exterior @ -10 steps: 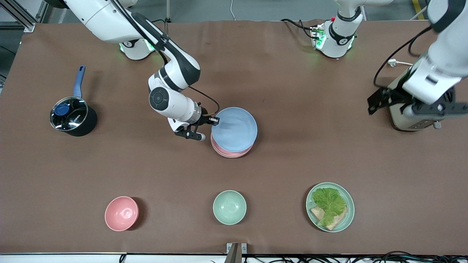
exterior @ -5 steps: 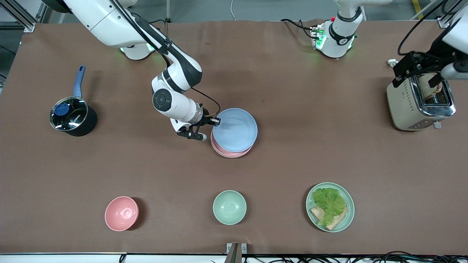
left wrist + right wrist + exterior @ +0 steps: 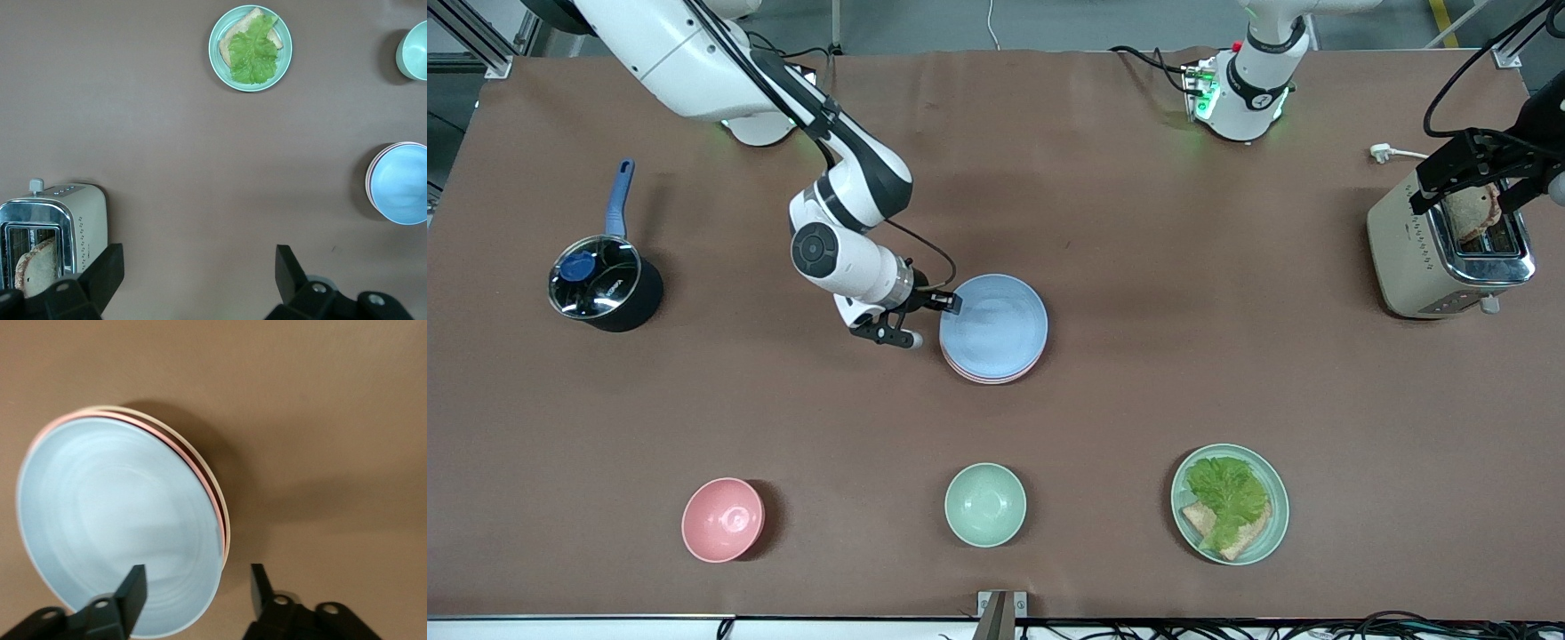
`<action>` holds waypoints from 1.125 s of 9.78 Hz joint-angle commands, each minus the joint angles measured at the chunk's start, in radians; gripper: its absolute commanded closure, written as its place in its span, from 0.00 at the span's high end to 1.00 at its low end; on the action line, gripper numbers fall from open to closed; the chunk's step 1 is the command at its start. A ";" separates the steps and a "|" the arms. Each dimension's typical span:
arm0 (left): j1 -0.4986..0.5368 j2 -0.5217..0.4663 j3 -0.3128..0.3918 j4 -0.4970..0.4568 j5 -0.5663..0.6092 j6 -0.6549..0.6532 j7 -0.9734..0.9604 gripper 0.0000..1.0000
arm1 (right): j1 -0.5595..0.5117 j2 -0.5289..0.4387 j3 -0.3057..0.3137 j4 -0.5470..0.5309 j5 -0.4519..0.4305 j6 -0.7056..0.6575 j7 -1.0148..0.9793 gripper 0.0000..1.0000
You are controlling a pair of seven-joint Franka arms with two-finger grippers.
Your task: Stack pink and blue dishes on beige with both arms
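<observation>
The light blue plate [image 3: 994, 326] lies on top of the pink plate [image 3: 987, 380] in the middle of the table. In the right wrist view the blue plate [image 3: 113, 520] covers the pink plate [image 3: 60, 423], and the cream rim of the beige plate [image 3: 113, 409] shows underneath. My right gripper [image 3: 934, 320] is open at the stack's edge toward the right arm's end, and in its wrist view the gripper [image 3: 197, 587] straddles the blue rim without pinching it. My left gripper [image 3: 1485, 173] hangs open and empty over the toaster; its own view shows the gripper [image 3: 198, 267] wide apart.
A toaster [image 3: 1414, 258] with bread stands at the left arm's end. A black saucepan [image 3: 605, 289] is at the right arm's end. Nearer the camera are a pink bowl [image 3: 723, 519], a green bowl [image 3: 985, 504] and a green plate [image 3: 1272, 533] with lettuce and bread.
The blue plate has come down from a raised tilt to rest on the pink plate, with the right gripper opening beside it. The left arm has risen over the toaster.
</observation>
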 commanded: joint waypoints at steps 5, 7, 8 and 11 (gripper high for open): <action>0.000 -0.020 -0.010 -0.049 0.035 -0.011 0.024 1.00 | -0.051 -0.481 -0.313 0.116 -0.230 -0.465 -0.077 1.00; 0.000 -0.019 -0.010 -0.049 0.033 -0.013 0.030 1.00 | -0.065 -0.497 -0.449 0.254 -0.217 -0.660 -0.234 1.00; 0.002 -0.016 -0.013 -0.049 0.030 -0.014 0.032 1.00 | -0.087 -0.495 -0.473 0.323 -0.213 -0.746 -0.298 1.00; 0.003 -0.011 -0.013 -0.048 0.024 -0.014 0.033 1.00 | -0.090 -0.497 -0.573 0.434 -0.158 -0.914 -0.513 1.00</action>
